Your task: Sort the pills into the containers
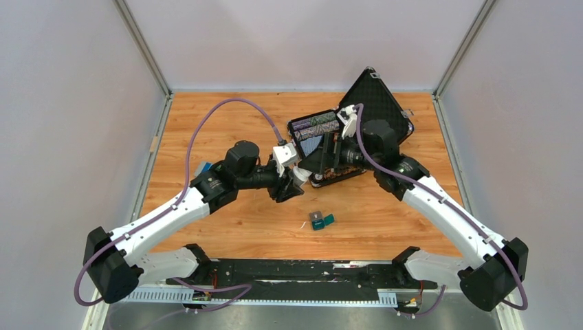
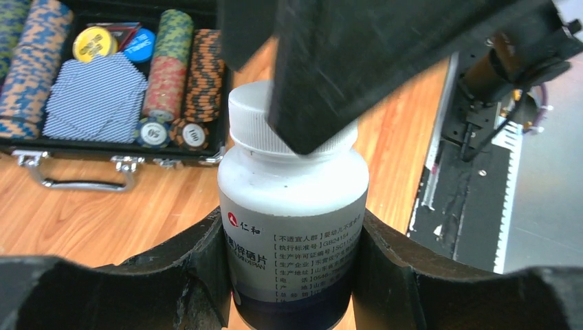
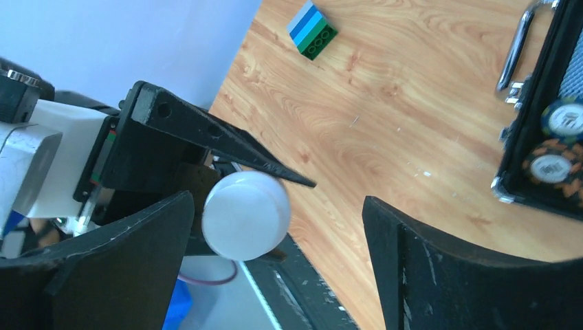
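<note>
My left gripper (image 2: 292, 237) is shut on a white pill bottle (image 2: 292, 199) with a printed label and a ribbed white cap (image 2: 251, 124), and holds it above the table. In the top view the bottle (image 1: 300, 176) is at mid-table in the left gripper (image 1: 291, 185). My right gripper (image 3: 278, 213) is open, and its fingers stand on either side of the cap (image 3: 245, 214), which is nearer the left finger. One right finger (image 2: 385, 62) covers part of the cap. The small dark-teal box (image 1: 320, 221) lies open on the table in front of both grippers. No pills show.
An open black chip case (image 1: 375, 103) with chips and cards stands at the back right, and it also shows in the left wrist view (image 2: 69, 146) and the right wrist view (image 3: 529, 161). A blue-and-green toy brick (image 3: 311, 27) lies left of the left arm.
</note>
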`<state>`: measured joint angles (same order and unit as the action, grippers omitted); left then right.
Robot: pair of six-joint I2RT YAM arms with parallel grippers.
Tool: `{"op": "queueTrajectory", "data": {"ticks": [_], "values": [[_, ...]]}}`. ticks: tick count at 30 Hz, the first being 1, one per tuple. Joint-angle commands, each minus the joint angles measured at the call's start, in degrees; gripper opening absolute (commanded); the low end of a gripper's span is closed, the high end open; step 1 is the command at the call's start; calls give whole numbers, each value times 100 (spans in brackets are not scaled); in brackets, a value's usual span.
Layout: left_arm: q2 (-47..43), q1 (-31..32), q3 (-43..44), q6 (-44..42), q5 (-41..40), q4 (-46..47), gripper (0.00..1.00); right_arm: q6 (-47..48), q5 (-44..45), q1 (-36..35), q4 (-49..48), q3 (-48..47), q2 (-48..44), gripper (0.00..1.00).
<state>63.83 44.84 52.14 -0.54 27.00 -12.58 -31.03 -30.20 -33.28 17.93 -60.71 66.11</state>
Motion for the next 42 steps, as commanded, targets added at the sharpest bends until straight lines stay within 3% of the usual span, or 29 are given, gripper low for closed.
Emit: {"op": "queueTrajectory", "data": {"ticks": [1,5,9,11,13,15,16,18,19,20,27,30,33,35,39,42], "values": [[-21,-28,178,-83,-587,195,0,-1468,1500,-536,293,-165,-195,93],[-41,-28,93,16,-734,397,0,-1845,1824,-768,453,-239,-2,83],[-49,-28,52,167,-806,487,0,-2059,1824,-794,465,-222,-28,56],[-47,-28,55,175,-752,448,0,-1962,1832,-800,459,-230,-88,51],[-54,-29,59,176,-690,400,0,-1832,1831,-797,457,-244,-150,57],[-63,-28,55,172,-644,353,0,-1746,1829,-793,455,-265,-179,77],[-70,-28,53,169,-635,340,0,-1742,1823,-789,456,-273,-193,82],[-89,-28,51,157,-598,297,0,-1762,1810,-792,435,-296,-176,85],[-94,-28,44,149,-586,268,0,-1804,1809,-792,431,-315,-158,82],[-107,-28,39,148,-580,253,0,-1836,1821,-790,423,-331,-140,77],[-241,-28,-59,157,-507,215,0,-1708,1704,-786,81,-197,-235,10],[-281,-28,-82,173,-403,218,0,-895,1310,-725,-310,-78,-404,0],[-298,-28,-69,121,-125,126,0,432,131,-574,-930,207,-652,2],[-348,-28,-57,99,-42,62,0,806,-101,-435,-916,257,-690,9],[-423,-28,-66,66,-195,10,0,305,374,-221,-290,-140,-483,60],[-462,-30,-116,-8,-315,61,0,-367,649,-227,-40,-205,-438,80]]}}
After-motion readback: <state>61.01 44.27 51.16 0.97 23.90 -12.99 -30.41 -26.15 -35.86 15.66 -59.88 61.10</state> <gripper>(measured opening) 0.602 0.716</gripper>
